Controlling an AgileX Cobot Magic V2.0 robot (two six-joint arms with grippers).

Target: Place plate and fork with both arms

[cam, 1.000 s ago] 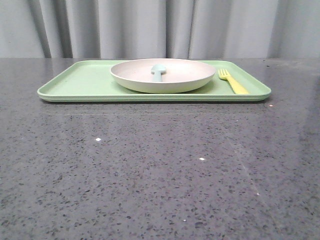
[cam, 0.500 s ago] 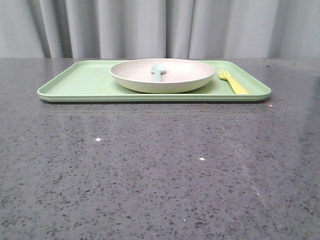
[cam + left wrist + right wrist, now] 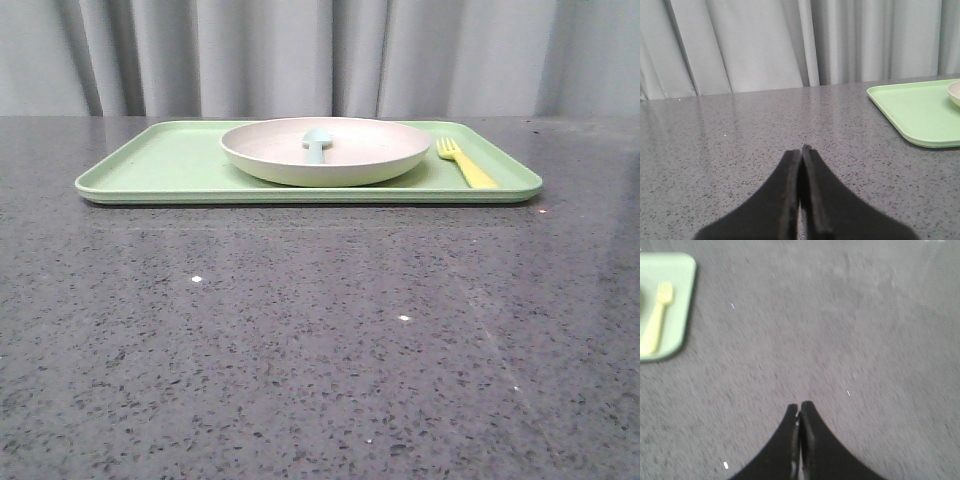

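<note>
Nothing has shifted in the front view since a second ago. The plate [image 3: 325, 150] sits on the green tray [image 3: 150, 165], a spoon [image 3: 317, 143] inside, the fork [image 3: 464, 163] just beside. Both pincers, left [image 3: 801, 150] and right [image 3: 799, 408], are closed and empty. Lifting the plate could tip the spoon out.

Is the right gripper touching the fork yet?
Apart. The right wrist view shows the right gripper, shut, over bare table, with the fork lying far off on the tray.

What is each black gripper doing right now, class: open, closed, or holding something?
Left gripper: closed, empty, above the bare table.
Right gripper: closed, empty, holding nothing.
</note>
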